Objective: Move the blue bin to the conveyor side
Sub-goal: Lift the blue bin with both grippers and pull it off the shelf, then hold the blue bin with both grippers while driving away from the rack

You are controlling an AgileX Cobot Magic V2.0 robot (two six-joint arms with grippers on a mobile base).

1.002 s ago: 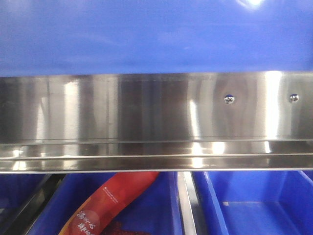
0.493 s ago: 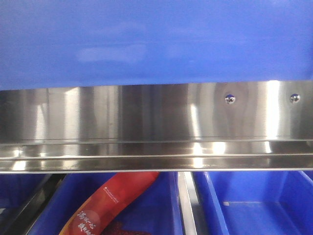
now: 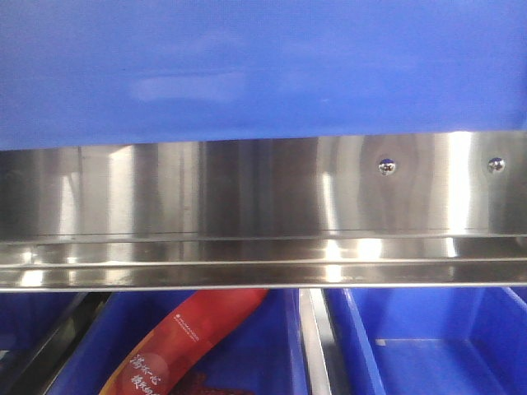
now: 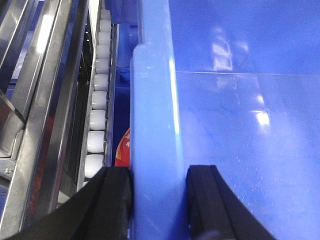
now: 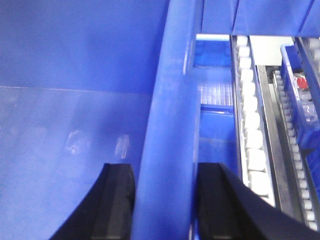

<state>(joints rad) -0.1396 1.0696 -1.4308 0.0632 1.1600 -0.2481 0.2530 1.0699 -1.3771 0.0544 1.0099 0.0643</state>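
The blue bin fills the top of the front view with its glossy wall. In the left wrist view my left gripper is shut on the bin's thick left rim, one black finger on each side. In the right wrist view my right gripper is shut on the opposite rim in the same way. The bin's inside is bare. The dark conveyor belt is out of view.
A steel rail runs across below the bin. Under it sit a smaller blue bin with a red packet and another blue bin. White roller tracks flank the bin. A small bin stands far right.
The blue bin's lower edge has dropped in the front view, covering more of the steel rail, then held steady. The rail and lower bins have not moved.
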